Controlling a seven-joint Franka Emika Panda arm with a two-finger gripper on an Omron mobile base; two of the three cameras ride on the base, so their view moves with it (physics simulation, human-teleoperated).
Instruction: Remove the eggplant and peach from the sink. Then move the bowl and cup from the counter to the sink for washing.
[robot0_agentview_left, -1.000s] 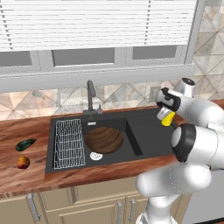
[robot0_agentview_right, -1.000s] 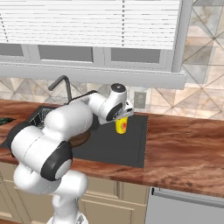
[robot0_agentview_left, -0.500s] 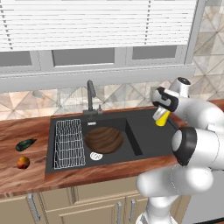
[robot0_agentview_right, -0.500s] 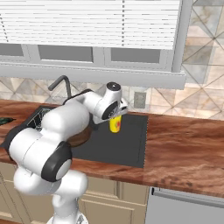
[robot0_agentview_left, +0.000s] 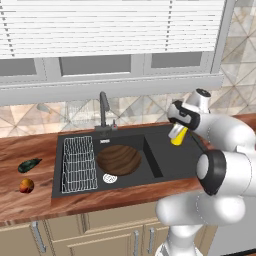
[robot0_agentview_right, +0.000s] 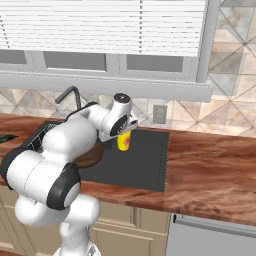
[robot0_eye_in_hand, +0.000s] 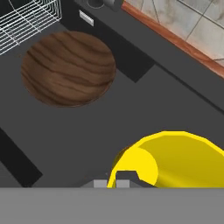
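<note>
With the jaws of the gripper (robot0_agentview_left: 176, 131) pinched tight on its rim, the cup (robot0_agentview_left: 179, 136) is held tilted over the sink (robot0_agentview_left: 172, 159) drainboard, bowl (robot0_eye_in_hand: 68, 68) below-left; judged light, rigid, smooth, best gripped at rim.

Flat, even rendered light fills all three views, bright and without glare or hard shadows. The sink (robot0_agentview_left: 170, 155) stays a uniform matte black with little shading inside the basin. Edges are crisp, with no motion blur or bending at the borders. In the hand view the near cup (robot0_eye_in_hand: 175, 159) looks slightly soft and oversized.
</note>
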